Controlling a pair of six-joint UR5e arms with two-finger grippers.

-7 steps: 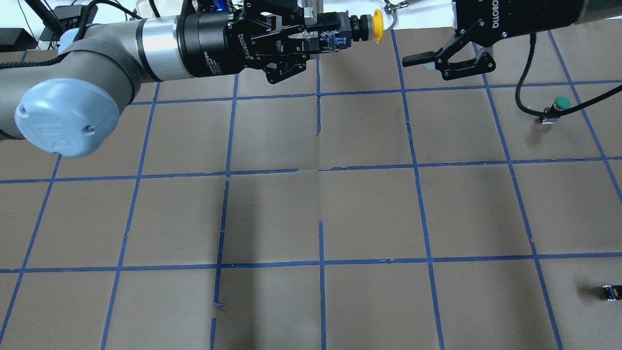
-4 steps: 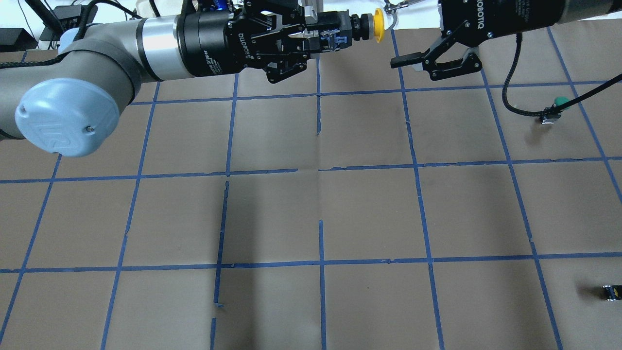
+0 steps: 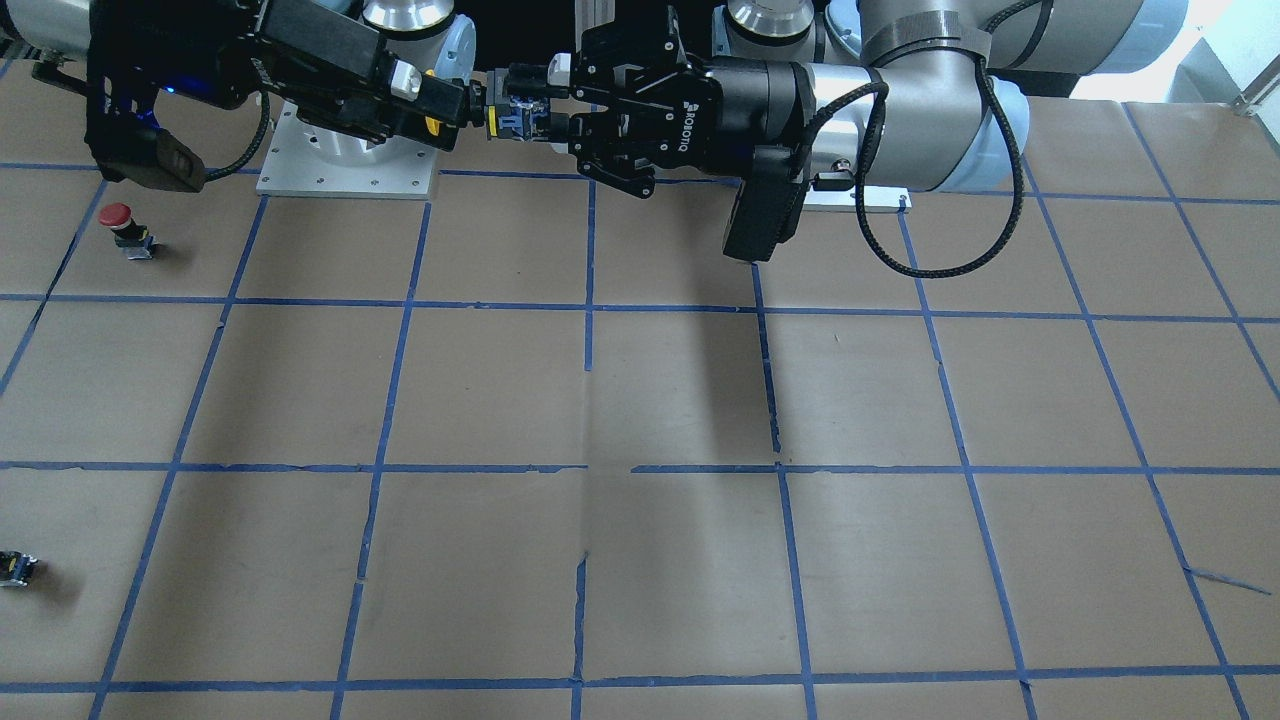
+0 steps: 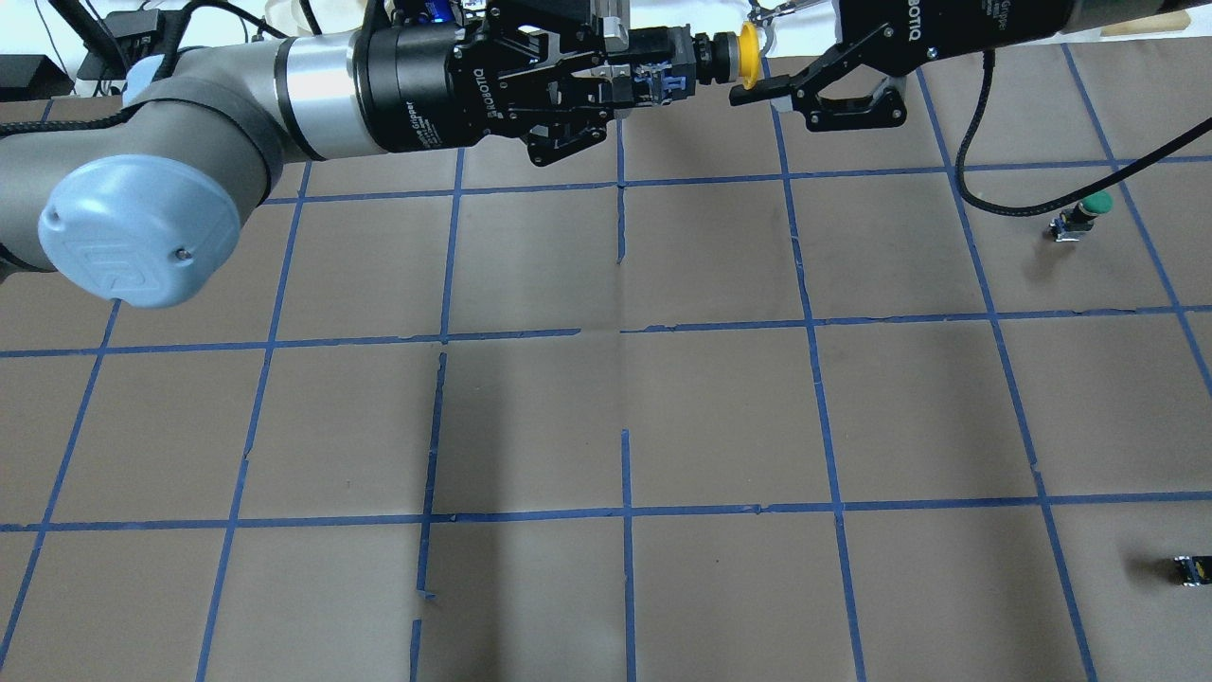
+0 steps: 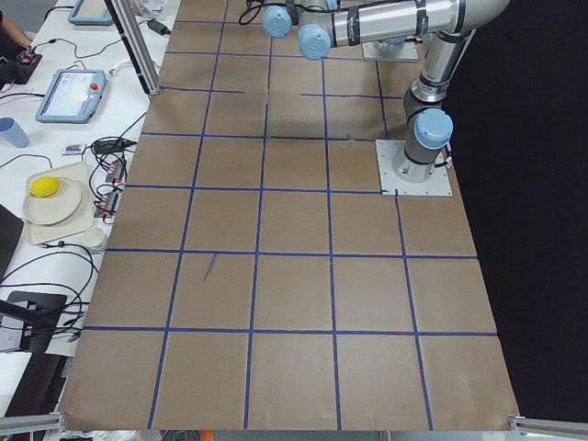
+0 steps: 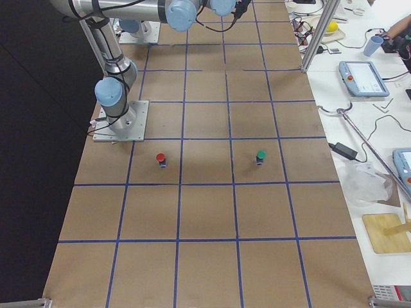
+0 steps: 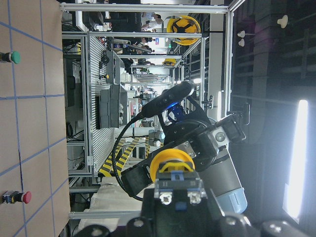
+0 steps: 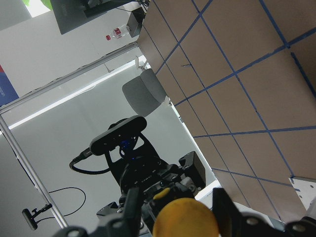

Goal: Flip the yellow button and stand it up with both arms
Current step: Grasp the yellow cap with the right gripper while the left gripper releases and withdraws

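Note:
My left gripper [image 4: 663,78] is shut on the black-blue contact block of the yellow button [image 4: 748,54] and holds it level, high over the table's far edge, cap pointing at the right arm. My right gripper [image 4: 757,71] is open, with its fingers either side of the yellow cap; I see no contact. In the left wrist view the cap [image 7: 170,160] sits above the block, with the right gripper's fingers [image 7: 133,177] flanking it. In the right wrist view the cap [image 8: 185,218] lies between the open fingers [image 8: 224,207]. In the front view the cap [image 3: 432,124] is mostly hidden.
A green-capped button [image 4: 1089,208] stands at the table's right. A red-capped button [image 3: 120,222] stands near the right arm's base. The brown table [image 4: 615,417] has a blue tape grid.
My right gripper has moved left and now straddles the yellow cap, still open. My left gripper has shifted slightly right with the button in it.

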